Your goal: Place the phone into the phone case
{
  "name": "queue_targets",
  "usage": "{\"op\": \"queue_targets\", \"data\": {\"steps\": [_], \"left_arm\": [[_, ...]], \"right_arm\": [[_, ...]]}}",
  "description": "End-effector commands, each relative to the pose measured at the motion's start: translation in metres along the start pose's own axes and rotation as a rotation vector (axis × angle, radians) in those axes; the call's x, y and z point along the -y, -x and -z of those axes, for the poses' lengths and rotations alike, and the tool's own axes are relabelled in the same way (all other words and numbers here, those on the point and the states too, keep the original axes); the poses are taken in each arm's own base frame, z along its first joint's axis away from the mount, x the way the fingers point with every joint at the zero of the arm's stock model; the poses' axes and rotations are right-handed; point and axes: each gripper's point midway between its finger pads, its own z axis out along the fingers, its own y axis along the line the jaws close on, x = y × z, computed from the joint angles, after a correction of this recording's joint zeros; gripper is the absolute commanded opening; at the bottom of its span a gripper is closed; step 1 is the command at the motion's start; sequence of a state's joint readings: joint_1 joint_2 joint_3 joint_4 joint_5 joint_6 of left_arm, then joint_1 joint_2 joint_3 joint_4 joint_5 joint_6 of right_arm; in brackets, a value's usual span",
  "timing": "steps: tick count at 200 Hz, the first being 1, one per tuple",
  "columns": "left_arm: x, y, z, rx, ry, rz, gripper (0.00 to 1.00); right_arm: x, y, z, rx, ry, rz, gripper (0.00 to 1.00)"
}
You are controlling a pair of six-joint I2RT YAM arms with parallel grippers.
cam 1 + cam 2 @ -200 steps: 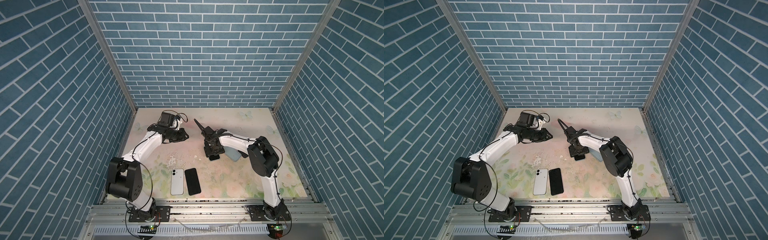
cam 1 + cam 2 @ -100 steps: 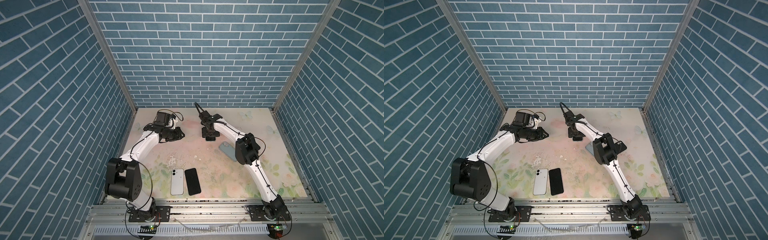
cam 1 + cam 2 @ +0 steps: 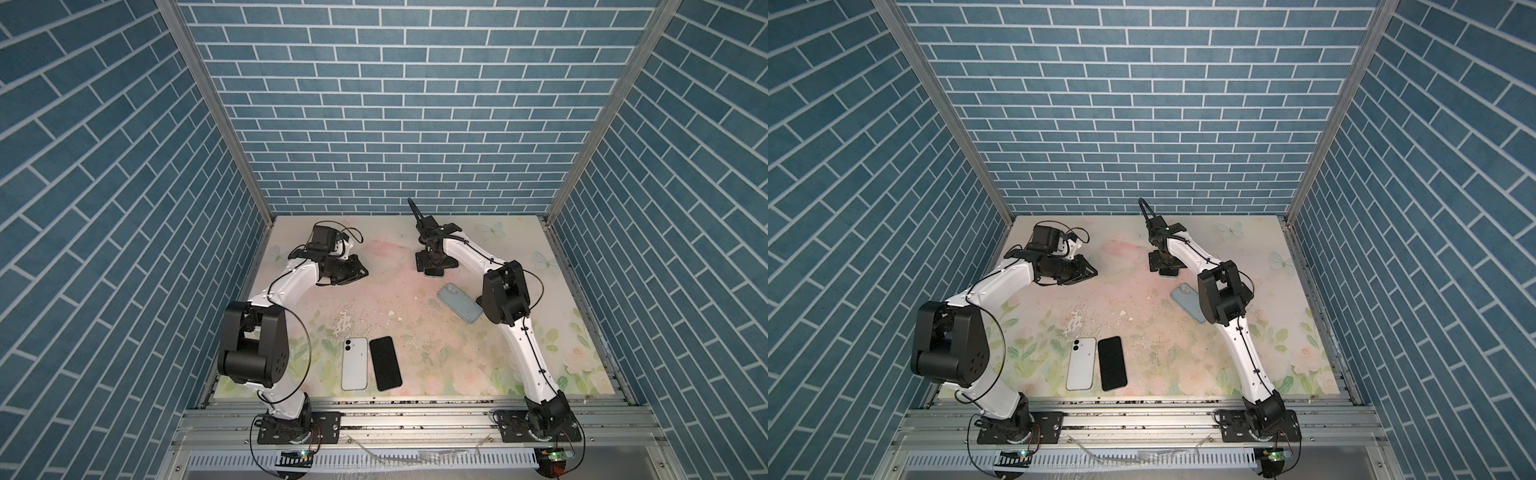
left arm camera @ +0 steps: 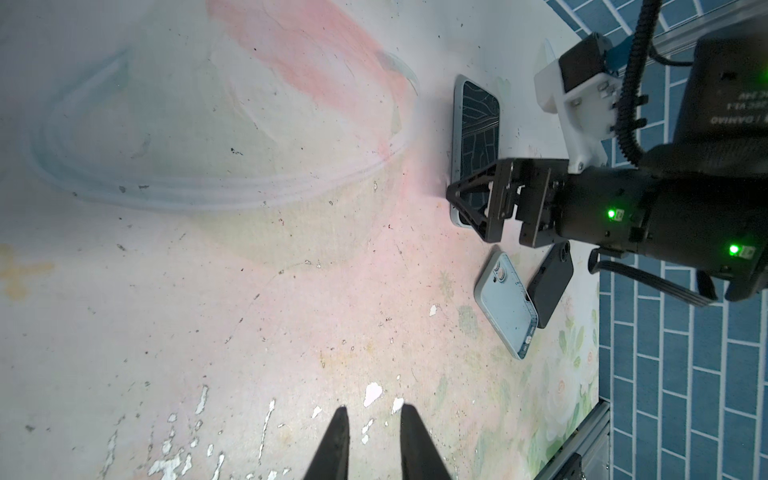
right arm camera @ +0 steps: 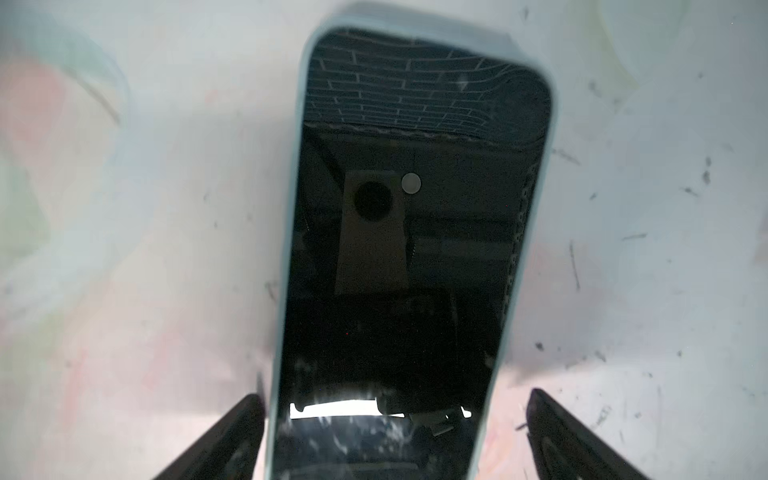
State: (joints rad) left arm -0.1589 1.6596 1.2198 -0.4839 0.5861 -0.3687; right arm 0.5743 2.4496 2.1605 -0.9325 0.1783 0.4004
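Blue brick-patterned walls box in a flat table whose floral print is scuffed and flaking in the middle. The left arm, a glossy white shell with black joints, bends in along the far left. The right arm reaches to the far centre.

The left gripper hovers over bare tabletop. Its tapered black fingers are drawn close, with a slim gap and nothing between them. The right gripper points down, its fingers spread wide on either side of the phone.

That phone lies flat at the far centre, glossy dark screen up, seated in a pale blue, round-cornered phone case. By the right arm's elbow a pale blue handset lies back up, with a matte black cover right against it. Near the front, a white handset and a black slab lie side by side.
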Motion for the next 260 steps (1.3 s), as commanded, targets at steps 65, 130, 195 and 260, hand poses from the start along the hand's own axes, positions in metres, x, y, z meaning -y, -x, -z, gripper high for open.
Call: {"op": "queue_targets", "data": {"steps": [65, 130, 195, 260], "left_arm": [[-0.007, 0.002, 0.015, 0.024, 0.073, -0.052, 0.24], [-0.009, 0.003, 0.020, 0.036, 0.094, -0.066, 0.25], [-0.009, 0.004, 0.014, 0.026, 0.085, -0.058, 0.24], [-0.006, 0.005, 0.014, 0.028, 0.067, -0.056, 0.25]], "right_arm": [[0.031, -0.077, 0.075, 0.085, 0.199, 0.020, 0.70], [0.061, -0.103, 0.039, 0.017, 0.112, 0.067, 0.49], [0.075, -0.112, 0.014, -0.013, 0.064, 0.105, 0.34], [0.073, -0.114, 0.021, 0.013, 0.085, 0.127, 0.30]]}}
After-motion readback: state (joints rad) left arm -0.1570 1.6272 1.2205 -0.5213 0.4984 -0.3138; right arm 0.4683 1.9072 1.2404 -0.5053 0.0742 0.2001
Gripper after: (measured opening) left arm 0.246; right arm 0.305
